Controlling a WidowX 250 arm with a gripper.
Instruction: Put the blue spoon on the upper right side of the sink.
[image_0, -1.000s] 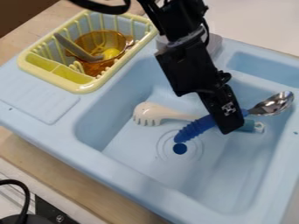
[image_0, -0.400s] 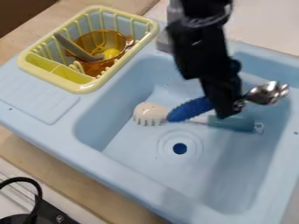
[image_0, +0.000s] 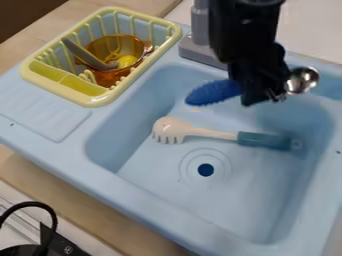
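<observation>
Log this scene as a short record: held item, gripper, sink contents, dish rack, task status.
held item: blue spoon, ridged handle to the left, metal bowl to the right
gripper: black gripper, over the sink's upper part, gripping the spoon
sink contents: cream pasta server with teal handle, lying above the drain hole in view
dish rack: yellow rack holding an amber vessel and grey utensil
task status: spoon held up, not yet placed
</observation>
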